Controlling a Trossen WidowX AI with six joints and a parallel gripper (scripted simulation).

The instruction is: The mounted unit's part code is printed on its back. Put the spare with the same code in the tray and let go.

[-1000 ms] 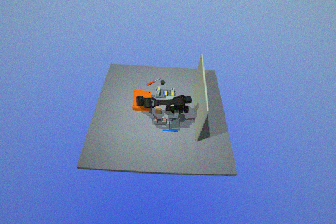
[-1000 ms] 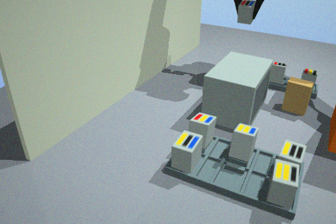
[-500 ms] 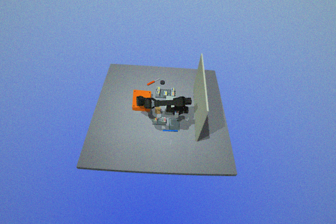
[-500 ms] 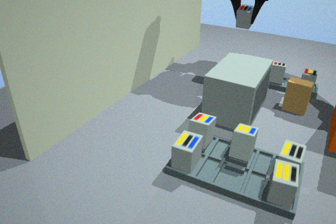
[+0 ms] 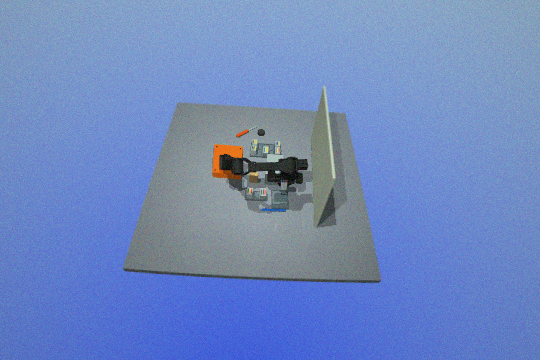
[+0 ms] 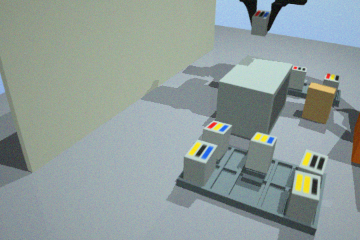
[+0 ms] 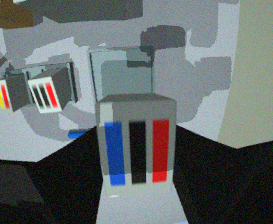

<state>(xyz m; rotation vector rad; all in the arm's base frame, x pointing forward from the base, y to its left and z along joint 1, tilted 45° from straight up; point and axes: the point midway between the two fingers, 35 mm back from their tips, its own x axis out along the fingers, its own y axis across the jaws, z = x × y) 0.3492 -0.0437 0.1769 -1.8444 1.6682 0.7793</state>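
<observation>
Gripper (image 6: pixel 261 24) hangs high above the surface (image 6: pixel 110 169), clamped on a grey spare (image 6: pixel 259 24) whose label reads red, black, blue. It hovers beyond the big grey unit (image 6: pixel 253 99), near the tall beige wall (image 6: pixel 100 53). From the wrist view, a small tray (image 7: pixel 123 72) lies almost straight below the spare. Other spares stand in a rack (image 6: pixel 247 196) up front.
</observation>
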